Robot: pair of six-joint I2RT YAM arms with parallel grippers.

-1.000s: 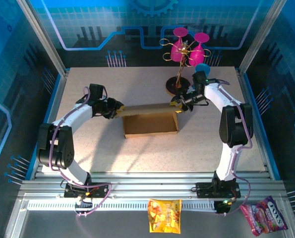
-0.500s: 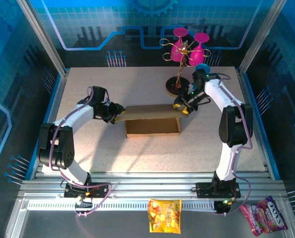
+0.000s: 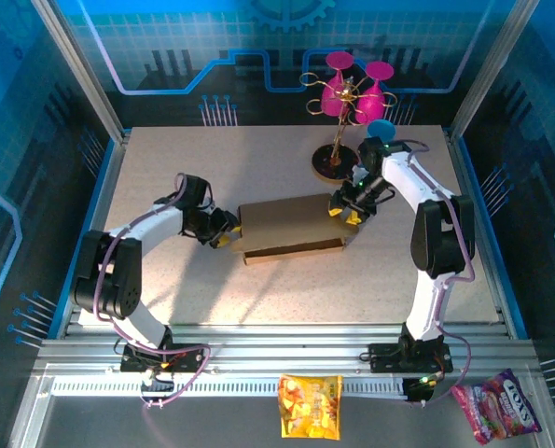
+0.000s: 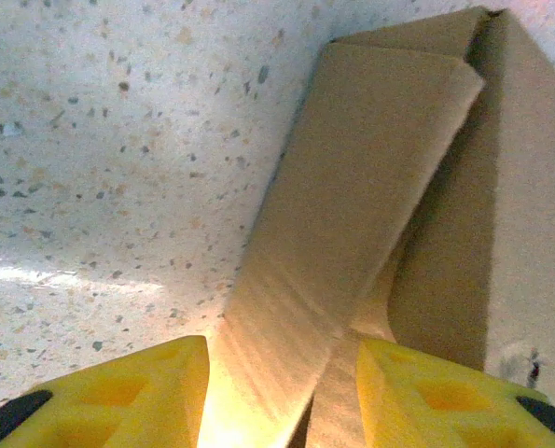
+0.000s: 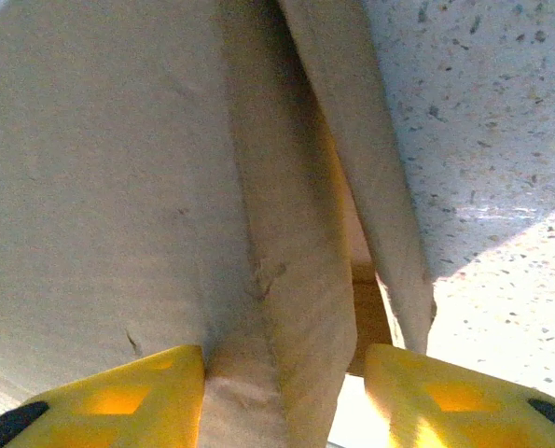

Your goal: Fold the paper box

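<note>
Cardboard, light and stiff but springy at its creases, I judge: the paper box [image 3: 291, 222] sits mid-frame, with the left gripper [image 3: 223, 235] and right gripper [image 3: 349, 211] spread wide astride its end flaps, which look like sensible holds.

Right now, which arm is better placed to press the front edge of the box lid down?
Probably left: the left claw sits by the paper box's near corner; the right claw is farther back.
</note>
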